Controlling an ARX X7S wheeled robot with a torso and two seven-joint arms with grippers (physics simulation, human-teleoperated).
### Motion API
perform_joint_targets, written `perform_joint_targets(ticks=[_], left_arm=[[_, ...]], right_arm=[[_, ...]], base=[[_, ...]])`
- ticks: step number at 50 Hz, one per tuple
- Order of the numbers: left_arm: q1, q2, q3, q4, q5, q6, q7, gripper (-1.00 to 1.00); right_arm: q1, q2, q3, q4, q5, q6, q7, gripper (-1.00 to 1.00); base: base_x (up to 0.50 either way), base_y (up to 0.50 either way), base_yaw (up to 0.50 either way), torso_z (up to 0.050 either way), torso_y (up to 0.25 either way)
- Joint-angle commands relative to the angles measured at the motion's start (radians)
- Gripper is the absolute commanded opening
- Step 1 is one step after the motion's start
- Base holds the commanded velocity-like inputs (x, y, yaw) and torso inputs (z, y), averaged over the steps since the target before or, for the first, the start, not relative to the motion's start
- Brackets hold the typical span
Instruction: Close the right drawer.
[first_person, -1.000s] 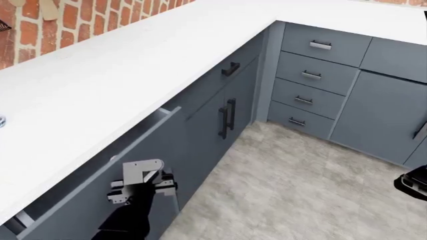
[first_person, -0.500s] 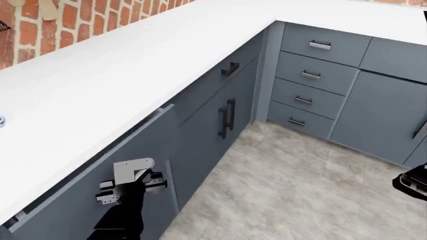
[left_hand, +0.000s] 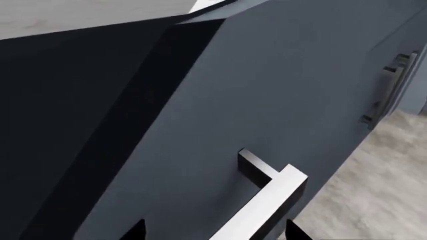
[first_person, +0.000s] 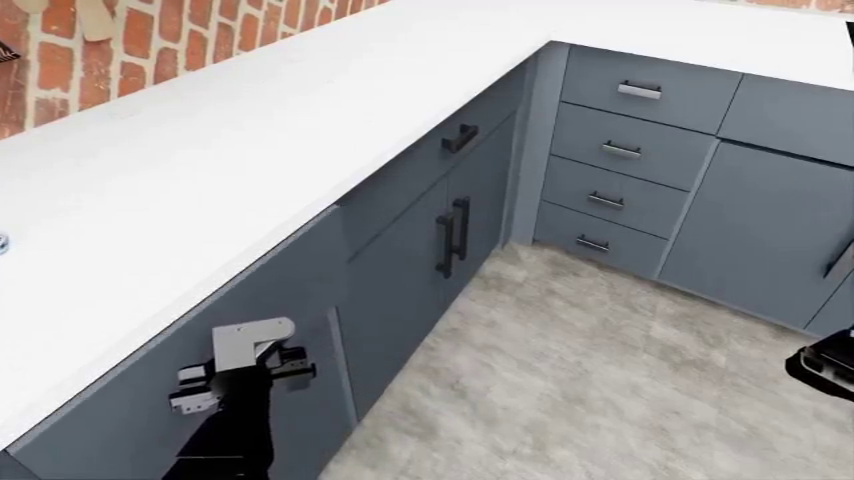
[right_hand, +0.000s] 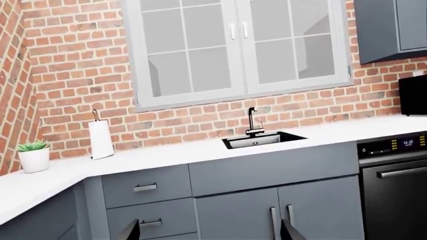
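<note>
A blue-grey kitchen corner under a white counter (first_person: 267, 130) is shown. Nearest the head camera, the left gripper (first_person: 240, 372) is pressed against the drawer (first_person: 160, 400), which still sticks out slightly past the counter edge; its handle (left_hand: 263, 205), seen only by the left wrist, runs lengthwise between parted fingers. The right gripper (first_person: 825, 368), far off, has fingers spread empty.

The left arm (first_person: 227, 440) is showing as a matte black, rounded limb ending in the left tool (first_person: 240, 375), a blocky pale grey bracket over dark, silver-edged side plates. At the right edge, the right tool (first_person: 825, 365) is appearing as a glossy black housing with a thin white outline.
</note>
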Motion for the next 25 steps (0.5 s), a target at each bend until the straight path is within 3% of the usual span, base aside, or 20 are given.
perform_joint_targets(ticks=[1, 25], left_arm=[[0.029, -0.043, -0.201, -0.075, 0.029, -0.015, -0.086, 1.0], [0.044, -0.053, -0.513, -0.076, 0.288, -0.046, -0.126, 1.0]], right_arm=[[-0.006, -0.001, 0.008, -0.008, -0.001, 0.004, 0.001, 1.0], [-0.006, -0.01, 0.015, -0.005, -0.002, 0.006, -0.008, 1.0]], base=[[0.0, 0.0, 0.0, 0.0, 0.0], [0.0, 0.0, 0.0, 0.0, 0.0]])
